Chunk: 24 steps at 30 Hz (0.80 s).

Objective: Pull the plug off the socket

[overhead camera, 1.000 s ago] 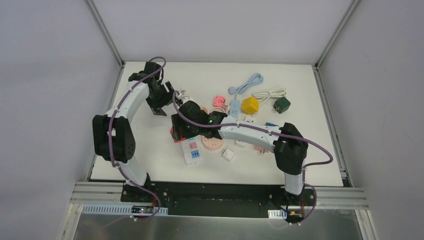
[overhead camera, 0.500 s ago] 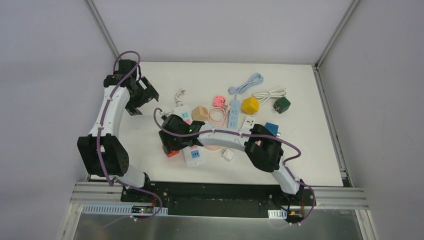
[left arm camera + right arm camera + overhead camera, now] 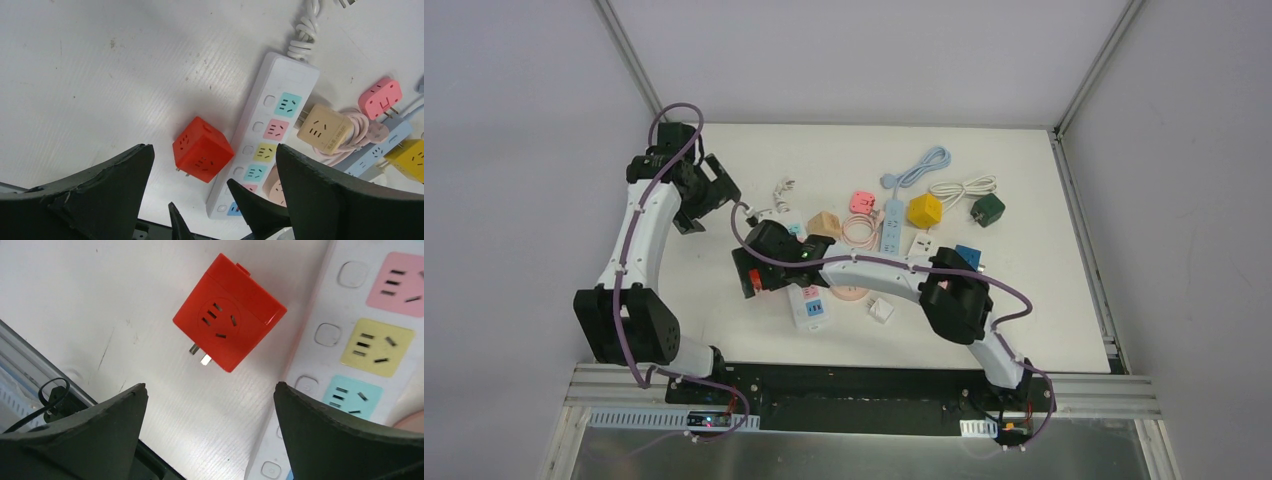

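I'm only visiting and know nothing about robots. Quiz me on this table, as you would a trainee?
1. True or false: the red cube plug is plugged into the white power strip.
2. Which colour is the strip's socket nearest its cord? A teal, B yellow, C pink.
3. Fill in: the right pincer above the cube is ___, holding nothing.
Key: 1 false, its prongs are bare; 2 A; 3 open.

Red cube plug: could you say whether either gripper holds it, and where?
Neither: the red plastic cube plug lies free; left gripper and right gripper open.
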{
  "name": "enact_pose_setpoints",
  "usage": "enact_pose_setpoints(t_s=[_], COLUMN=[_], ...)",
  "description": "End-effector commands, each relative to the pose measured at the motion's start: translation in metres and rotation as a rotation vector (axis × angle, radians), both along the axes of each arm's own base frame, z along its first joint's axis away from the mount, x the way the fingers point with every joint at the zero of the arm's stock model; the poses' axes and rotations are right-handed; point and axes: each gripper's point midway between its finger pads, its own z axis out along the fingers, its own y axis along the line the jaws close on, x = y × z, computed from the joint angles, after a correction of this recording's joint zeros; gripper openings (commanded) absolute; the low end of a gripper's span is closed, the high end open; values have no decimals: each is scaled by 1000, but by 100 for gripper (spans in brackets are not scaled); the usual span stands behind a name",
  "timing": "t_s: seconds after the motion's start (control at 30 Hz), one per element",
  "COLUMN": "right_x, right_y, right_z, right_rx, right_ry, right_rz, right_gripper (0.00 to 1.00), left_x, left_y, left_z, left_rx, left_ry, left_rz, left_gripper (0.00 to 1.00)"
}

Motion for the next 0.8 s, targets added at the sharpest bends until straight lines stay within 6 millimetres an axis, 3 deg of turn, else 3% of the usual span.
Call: enact_pose_setpoints(t_s=[0.0, 0.07, 0.17, 0.27, 0.5, 0.63, 0.77], right_x=[22, 30, 40, 55, 87, 91, 92], right_y=[-9, -28, -74, -134, -301, -369, -427], right_z=[101, 121, 139, 153, 186, 196, 218], right_rx=[160, 169, 140, 98, -63, -100, -161], right_ry=[-145, -199, -289, -380, -510, -461, -517], right_rz=[-107, -171, -296, -460, -822, -927, -1005], right_gripper=[100, 100, 100, 100, 100, 100, 100], left_x=[-12, -19, -29, -42, -91, -120, -138], left_y=[-5, -15, -29, -39, -53, -47, -43], left_z=[24, 35, 56, 75, 119, 144, 159], left_rx=[-7, -48, -96, -126, -138, -80, -56], left_ry=[-53, -68, -163, -246, -406, -515, -571], left_rz=[-56, -104, -164, -219, -314, -298, -275], left_gripper=[99, 99, 99, 99, 99, 99, 99])
